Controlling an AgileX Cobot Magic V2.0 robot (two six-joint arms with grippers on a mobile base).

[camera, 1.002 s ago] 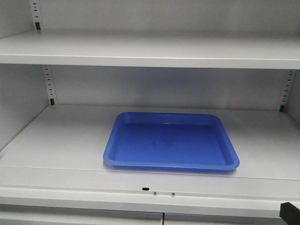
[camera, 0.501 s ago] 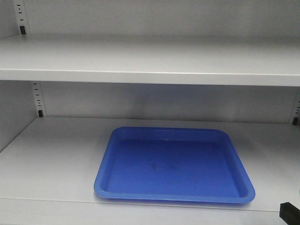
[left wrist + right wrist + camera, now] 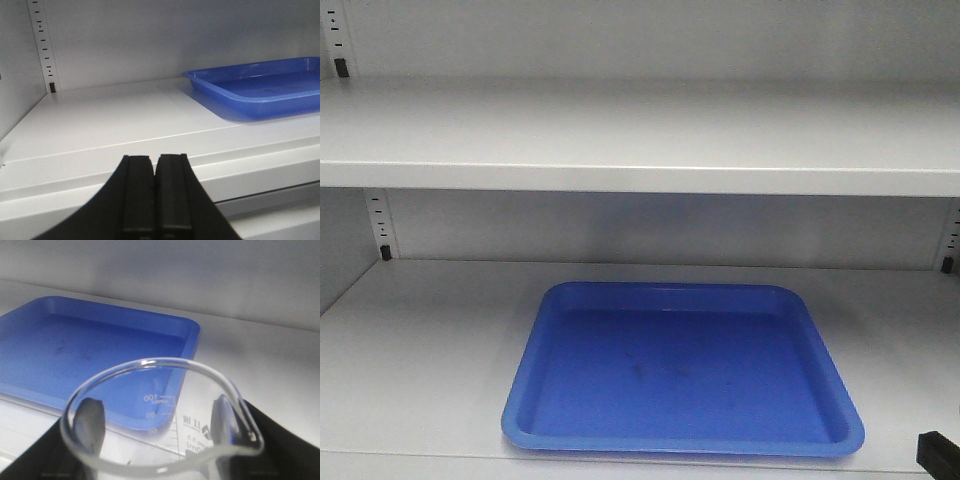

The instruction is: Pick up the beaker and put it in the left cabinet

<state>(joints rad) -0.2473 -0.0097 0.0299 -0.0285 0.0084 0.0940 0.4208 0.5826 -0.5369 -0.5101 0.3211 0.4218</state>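
The clear glass beaker (image 3: 162, 402), with white graduation marks, fills the bottom of the right wrist view. My right gripper (image 3: 157, 427) is shut on it, one dark finger pressing each side of the glass. The beaker hangs just in front of the light grey left cabinet (image 3: 420, 350), near the right front corner of the blue tray (image 3: 90, 347) on its lower shelf (image 3: 260, 370). My left gripper (image 3: 156, 162) is shut on nothing, level with the shelf's front edge (image 3: 110, 150) and left of the tray (image 3: 260, 92). The front view does not show the beaker.
The blue tray (image 3: 680, 370) is bare inside and takes up the middle of the lower shelf. An upper shelf (image 3: 640, 140) runs across above it. Slotted rails (image 3: 382, 225) stand in the back corners. A black part (image 3: 938, 452) pokes into the bottom right corner.
The front view has closed in on the cabinet: the tray looks larger and nearer, and the shelf's front lip has dropped out of frame. The tray itself has not moved.
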